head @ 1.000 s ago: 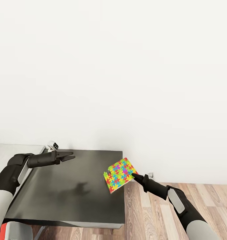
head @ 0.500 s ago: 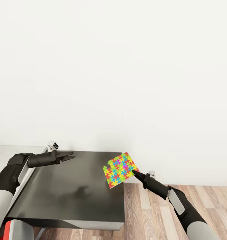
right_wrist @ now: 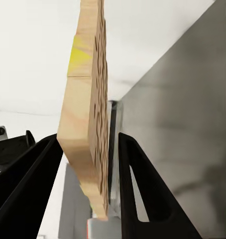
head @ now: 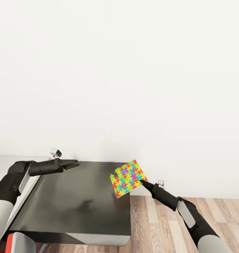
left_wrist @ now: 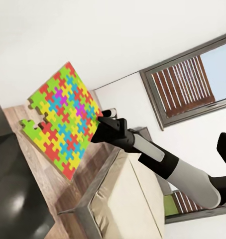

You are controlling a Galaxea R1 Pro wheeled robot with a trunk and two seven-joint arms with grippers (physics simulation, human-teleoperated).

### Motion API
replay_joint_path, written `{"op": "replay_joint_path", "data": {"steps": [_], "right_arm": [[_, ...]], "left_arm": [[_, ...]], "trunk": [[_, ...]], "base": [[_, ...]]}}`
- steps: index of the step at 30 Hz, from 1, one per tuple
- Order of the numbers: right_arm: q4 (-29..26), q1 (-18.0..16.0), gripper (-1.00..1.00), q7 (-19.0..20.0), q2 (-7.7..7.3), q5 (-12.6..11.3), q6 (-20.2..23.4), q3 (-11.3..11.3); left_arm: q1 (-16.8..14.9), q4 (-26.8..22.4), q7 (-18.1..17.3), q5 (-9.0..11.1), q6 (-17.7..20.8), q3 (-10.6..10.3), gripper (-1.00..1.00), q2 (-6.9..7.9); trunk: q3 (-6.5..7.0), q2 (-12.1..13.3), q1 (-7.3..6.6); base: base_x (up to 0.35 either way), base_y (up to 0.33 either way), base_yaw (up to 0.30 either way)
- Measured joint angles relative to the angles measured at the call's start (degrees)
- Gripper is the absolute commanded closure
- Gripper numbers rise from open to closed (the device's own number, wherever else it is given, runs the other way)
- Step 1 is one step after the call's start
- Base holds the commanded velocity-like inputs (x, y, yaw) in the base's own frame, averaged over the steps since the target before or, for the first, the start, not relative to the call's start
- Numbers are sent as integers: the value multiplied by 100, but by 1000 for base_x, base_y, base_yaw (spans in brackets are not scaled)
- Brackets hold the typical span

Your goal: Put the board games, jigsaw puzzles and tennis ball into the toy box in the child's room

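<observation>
Robot lifting a jigsaw puzzle [head: 127, 177] above a dark bench [head: 73, 203].
Right gripper [head: 143, 182] jaws clamp the puzzle's edge; left gripper [head: 74, 163] jaws open, empty.

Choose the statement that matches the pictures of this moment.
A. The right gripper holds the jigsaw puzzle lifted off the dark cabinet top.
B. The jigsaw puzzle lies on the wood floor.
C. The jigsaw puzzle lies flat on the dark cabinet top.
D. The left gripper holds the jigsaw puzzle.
A: the right gripper pinches an edge of the jigsaw puzzle, which hangs tilted above the corner of the dark cabinet top; the left gripper is empty.
</observation>
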Motion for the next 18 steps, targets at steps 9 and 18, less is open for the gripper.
{"op": "replay_joint_path", "data": {"steps": [9,18], "right_arm": [[-26,70,100,131,-362,-5,-297,5],[-27,119,100,691,-539,6,-764,-3]], "left_arm": [[-3,-2,0,-137,0,8,-100,131],[-4,-2,0,-202,-1,-4,-100,321]], "trunk": [[86,0,0],[172,0,0]], "base": [[0,0,0],[0,0,0]]}}
